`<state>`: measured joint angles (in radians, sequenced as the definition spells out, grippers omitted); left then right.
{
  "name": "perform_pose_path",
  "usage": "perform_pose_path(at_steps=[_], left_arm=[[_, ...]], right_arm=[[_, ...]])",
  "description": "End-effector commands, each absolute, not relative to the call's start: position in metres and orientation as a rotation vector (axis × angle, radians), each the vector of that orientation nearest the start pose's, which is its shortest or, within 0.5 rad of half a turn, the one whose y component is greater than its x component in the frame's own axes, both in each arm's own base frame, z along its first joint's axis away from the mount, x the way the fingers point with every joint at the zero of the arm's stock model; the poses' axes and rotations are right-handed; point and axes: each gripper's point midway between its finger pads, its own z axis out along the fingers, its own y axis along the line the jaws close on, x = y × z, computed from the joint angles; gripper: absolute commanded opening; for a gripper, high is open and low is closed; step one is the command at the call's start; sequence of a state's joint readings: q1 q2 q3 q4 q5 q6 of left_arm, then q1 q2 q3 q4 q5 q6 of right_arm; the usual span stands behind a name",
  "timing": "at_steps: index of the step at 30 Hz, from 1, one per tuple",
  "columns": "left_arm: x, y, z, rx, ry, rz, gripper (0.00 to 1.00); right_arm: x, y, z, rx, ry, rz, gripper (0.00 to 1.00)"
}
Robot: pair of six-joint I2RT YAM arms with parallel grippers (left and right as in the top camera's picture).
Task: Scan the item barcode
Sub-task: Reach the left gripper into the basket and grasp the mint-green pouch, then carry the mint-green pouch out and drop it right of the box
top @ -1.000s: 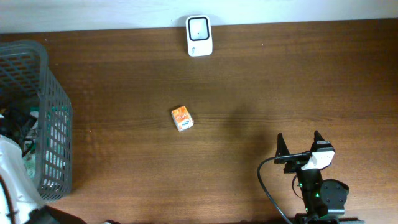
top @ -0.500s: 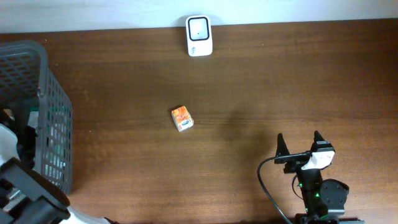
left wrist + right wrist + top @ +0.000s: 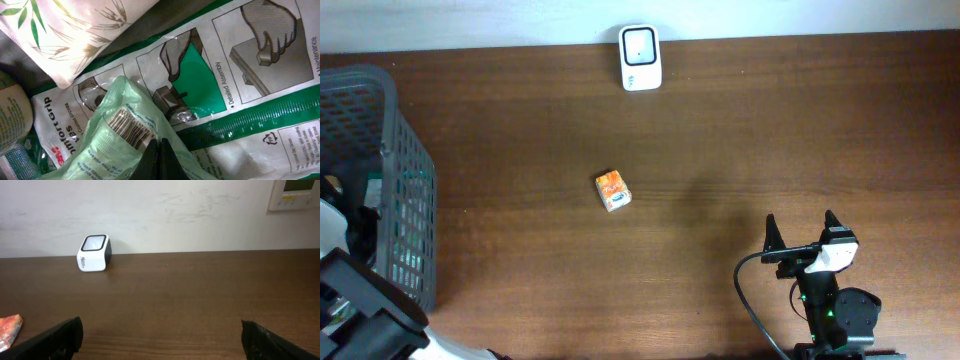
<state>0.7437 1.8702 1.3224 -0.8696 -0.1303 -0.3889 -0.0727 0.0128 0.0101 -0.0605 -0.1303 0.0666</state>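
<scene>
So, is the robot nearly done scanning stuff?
Not nearly. Done: the left end effector is down in the basket. In hand: it is shut, seemingly pinching a green packet with a barcode. Left: lifting the packet out and showing it to the white scanner. The right end effector hangs open and empty.

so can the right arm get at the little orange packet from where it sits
Probably yes: the right pincer is open, and only bare table lies between it and the orange packet.
</scene>
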Motion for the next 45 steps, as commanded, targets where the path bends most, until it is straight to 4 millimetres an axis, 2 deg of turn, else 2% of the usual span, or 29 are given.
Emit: perform_pose_path(at_steps=[1, 3, 5, 8, 11, 12, 13, 15, 16, 17, 20, 26, 30, 31, 34, 36, 37, 39, 40, 41, 43, 44, 45], left_arm=[[0.267, 0.266, 0.040, -1.645, 2.557, 0.169, 0.00], [0.279, 0.278, 0.065, -1.624, 2.517, 0.180, 0.00], [0.298, 0.295, 0.112, -1.583, 2.445, 0.195, 0.00], [0.316, 0.302, 0.160, -1.524, 2.386, 0.207, 0.00], [0.310, 0.296, 0.151, -1.546, 2.421, 0.199, 0.00], [0.306, 0.292, 0.142, -1.558, 2.446, 0.186, 0.16], [0.302, 0.286, 0.132, -1.569, 2.474, 0.172, 0.39], [0.292, 0.276, 0.103, -1.615, 2.515, 0.158, 0.70], [0.288, 0.270, 0.088, -1.661, 2.509, 0.134, 0.79], [0.285, 0.264, 0.073, -1.677, 2.517, 0.110, 0.77], [0.281, 0.258, 0.049, -1.703, 2.502, 0.088, 0.73], [0.279, 0.256, 0.039, -1.718, 2.495, 0.088, 0.75], [0.271, 0.249, 0.023, -1.731, 2.515, 0.084, 0.74], [0.268, 0.247, 0.019, -1.734, 2.520, 0.083, 0.68], [0.268, 0.246, 0.018, -1.734, 2.521, 0.083, 0.16], [0.269, 0.246, 0.018, -1.733, 2.520, 0.083, 0.00], [0.270, 0.248, 0.020, -1.730, 2.516, 0.083, 0.00], [0.276, 0.252, 0.031, -1.721, 2.502, 0.080, 0.00], [0.280, 0.256, 0.041, -1.713, 2.490, 0.082, 0.00], [0.288, 0.263, 0.061, -1.697, 2.466, 0.086, 0.00], [0.305, 0.278, 0.106, -1.647, 2.399, 0.099, 0.00], [0.314, 0.285, 0.136, -1.617, 2.351, 0.107, 0.00], [0.325, 0.294, 0.186, -1.561, 2.267, 0.115, 0.00]], right_arm=[[0.246, 0.004, 0.159, 0.007, 1.637, 0.099, 0.98], [0.246, 0.004, 0.159, 0.007, 1.637, 0.099, 0.98], [0.246, 0.004, 0.159, 0.007, 1.637, 0.099, 0.98], [0.246, 0.004, 0.159, 0.007, 1.637, 0.099, 0.98], [0.246, 0.004, 0.159, 0.007, 1.637, 0.099, 0.98], [0.246, 0.004, 0.159, 0.007, 1.637, 0.099, 0.98], [0.246, 0.004, 0.159, 0.007, 1.637, 0.099, 0.98], [0.246, 0.004, 0.159, 0.007, 1.637, 0.099, 0.98], [0.246, 0.004, 0.159, 0.007, 1.637, 0.099, 0.98], [0.246, 0.004, 0.159, 0.007, 1.637, 0.099, 0.98], [0.246, 0.004, 0.159, 0.007, 1.637, 0.099, 0.98], [0.246, 0.004, 0.159, 0.007, 1.637, 0.099, 0.98], [0.246, 0.004, 0.159, 0.007, 1.637, 0.099, 0.98], [0.246, 0.004, 0.159, 0.007, 1.637, 0.099, 0.98], [0.246, 0.004, 0.159, 0.007, 1.637, 0.099, 0.98], [0.246, 0.004, 0.159, 0.007, 1.637, 0.099, 0.98], [0.246, 0.004, 0.159, 0.007, 1.637, 0.099, 0.98], [0.246, 0.004, 0.159, 0.007, 1.637, 0.099, 0.98], [0.246, 0.004, 0.159, 0.007, 1.637, 0.099, 0.98], [0.246, 0.004, 0.159, 0.007, 1.637, 0.099, 0.98], [0.246, 0.004, 0.159, 0.007, 1.637, 0.099, 0.98], [0.246, 0.004, 0.159, 0.007, 1.637, 0.099, 0.98], [0.246, 0.004, 0.159, 0.007, 1.637, 0.099, 0.98]])
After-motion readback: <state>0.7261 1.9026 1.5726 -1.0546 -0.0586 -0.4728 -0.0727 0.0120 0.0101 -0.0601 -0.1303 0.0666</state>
